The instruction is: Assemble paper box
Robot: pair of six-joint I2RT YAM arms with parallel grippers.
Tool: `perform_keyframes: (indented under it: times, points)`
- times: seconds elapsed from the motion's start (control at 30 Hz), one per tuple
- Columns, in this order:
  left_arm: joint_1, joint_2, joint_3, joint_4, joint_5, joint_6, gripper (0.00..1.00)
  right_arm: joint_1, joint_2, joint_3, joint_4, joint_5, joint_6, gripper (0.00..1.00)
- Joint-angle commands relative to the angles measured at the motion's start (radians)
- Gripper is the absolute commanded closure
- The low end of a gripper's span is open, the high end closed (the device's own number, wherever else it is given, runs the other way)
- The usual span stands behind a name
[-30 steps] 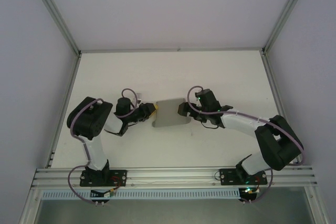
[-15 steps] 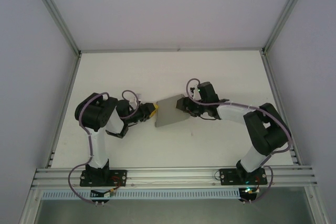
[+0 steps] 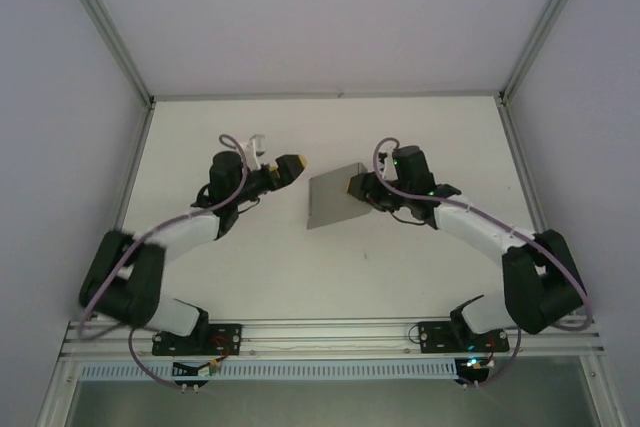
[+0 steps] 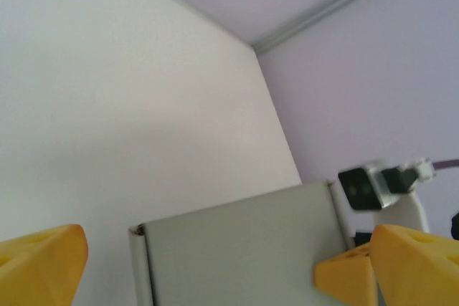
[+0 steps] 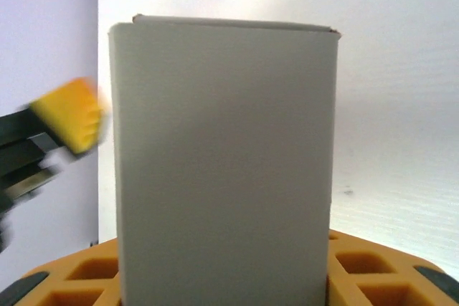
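The paper box (image 3: 332,196) is a plain grey, closed cardboard box near the table's middle. My right gripper (image 3: 357,188) is shut on its right edge. In the right wrist view the paper box (image 5: 222,155) stands up from between my yellow fingers (image 5: 362,266), with my right gripper (image 5: 222,288) clamped at its lower edge. My left gripper (image 3: 291,164) hovers open just left of and behind the box, apart from it. In the left wrist view its yellow fingertips (image 4: 39,263) are spread wide, and the paper box (image 4: 237,249) lies beyond my left gripper (image 4: 208,270).
The white table (image 3: 250,267) is ringed by an aluminium frame (image 3: 330,97) and pale walls. The right arm's wrist camera (image 4: 373,185) shows past the box's far edge. The left gripper's yellow finger (image 5: 68,116) shows left of the box in the right wrist view.
My left gripper has drawn away from the box's left edge, toward the back, as its arm stretched out. The right gripper has carried the box slightly right and back.
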Motion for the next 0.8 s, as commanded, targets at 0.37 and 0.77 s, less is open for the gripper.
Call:
perform_keyframes:
  times: [0.37, 0.77]
  points:
    - [-0.525, -0.132, 0.071, -0.372, -0.661, 1.121, 0.0, -0.231, 0.071, 0.352, -0.617, -0.269, 0.239, 0.54]
    - [-0.551, 0.133, 0.123, -0.117, -0.799, 1.309, 0.01, -0.248, 0.211, 0.437, -0.757, -0.427, 0.211, 0.56]
